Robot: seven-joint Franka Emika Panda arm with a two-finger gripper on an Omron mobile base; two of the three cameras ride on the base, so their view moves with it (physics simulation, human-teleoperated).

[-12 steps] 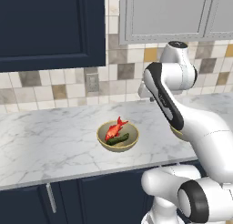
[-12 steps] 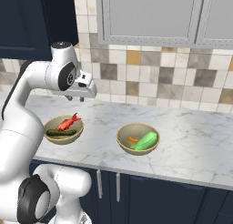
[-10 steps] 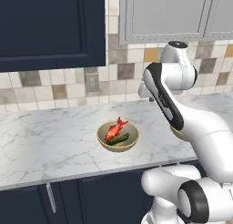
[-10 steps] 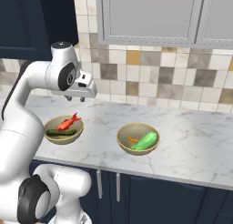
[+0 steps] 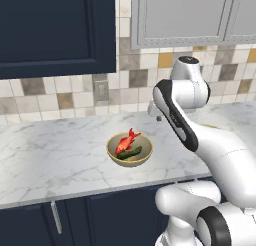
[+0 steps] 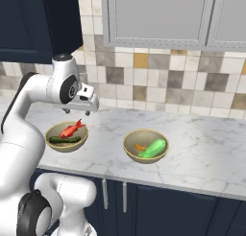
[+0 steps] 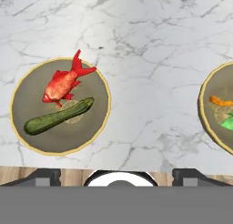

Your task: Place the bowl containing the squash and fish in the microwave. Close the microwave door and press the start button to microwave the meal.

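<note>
Fingers [image 7: 45, 175] spread apart hover above the counter, bowl [image 7: 60, 106] below-left.

White, grey-veined marble tabletop [image 6: 192, 148] running along the wall. On it, a second tan bowl [image 6: 145, 146] holding a bright green vegetable [image 6: 153, 148] and a small orange piece [image 6: 140, 146] just beside it. Behind, a backsplash [image 6: 158, 81] of beige, brown and grey square tiles carrying a pale wall outlet [image 5: 102, 91]. Above, a navy upper cabinet [image 5: 55, 30] and pale grey upper cabinets [image 6: 158, 17]. Below the tabletop, navy base cabinets [image 6: 158, 206] with slim silver bar handles [image 6: 124, 196].
</note>
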